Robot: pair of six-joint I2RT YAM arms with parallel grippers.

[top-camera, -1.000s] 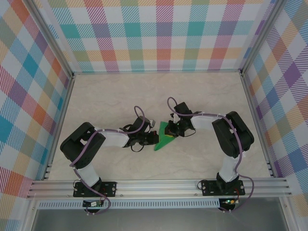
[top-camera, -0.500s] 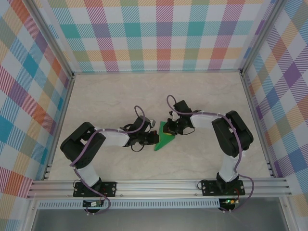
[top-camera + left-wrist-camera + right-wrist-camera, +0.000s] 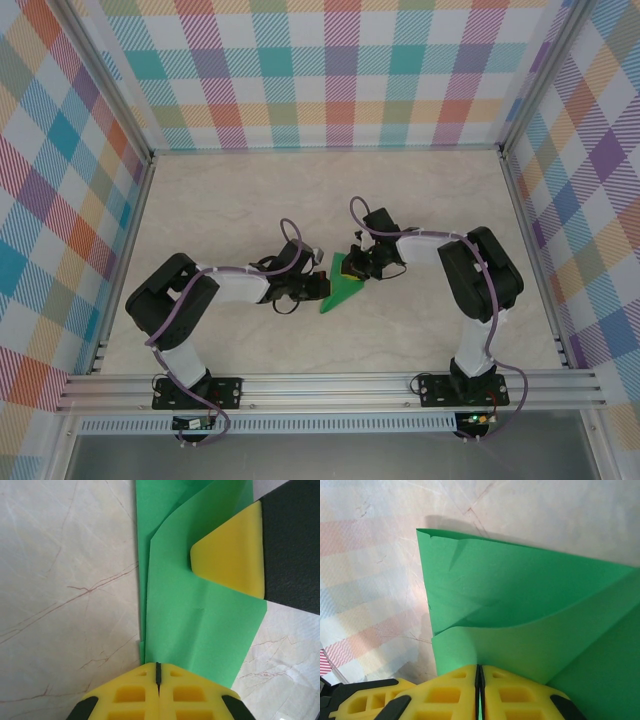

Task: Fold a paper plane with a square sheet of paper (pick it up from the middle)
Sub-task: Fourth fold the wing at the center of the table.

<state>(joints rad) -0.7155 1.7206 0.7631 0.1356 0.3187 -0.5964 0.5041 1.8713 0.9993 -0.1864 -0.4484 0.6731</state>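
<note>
You have the folded green paper (image 3: 340, 288) lying on the marble-patterned tabletop (image 3: 250, 200), roughly at its middle, with both arms reaching in to it from either side; it reads from above as a narrow wedge, wider at the far end and tapering to a point toward the arm bases.

Your left claw (image 3: 318, 288) sits at the paper's left edge; in the left wrist view its yellow fingers (image 3: 135, 695) are pressed together with only a thin seam between them, their tips meeting the near edge of the paper; you cannot tell whether a layer is caught in that seam.

Your right claw (image 3: 354, 268) is at the paper's far right corner; in the right wrist view its fingers are slightly apart, and a loose upper flap of the paper curves up off the lower layer and runs straight to the gap between them, but the claw is not clamped on that flap; the layer beneath lies flat, with a small crease near its far corner.

Plaid walls (image 3: 330, 70) enclose the tabletop on three sides.
</note>
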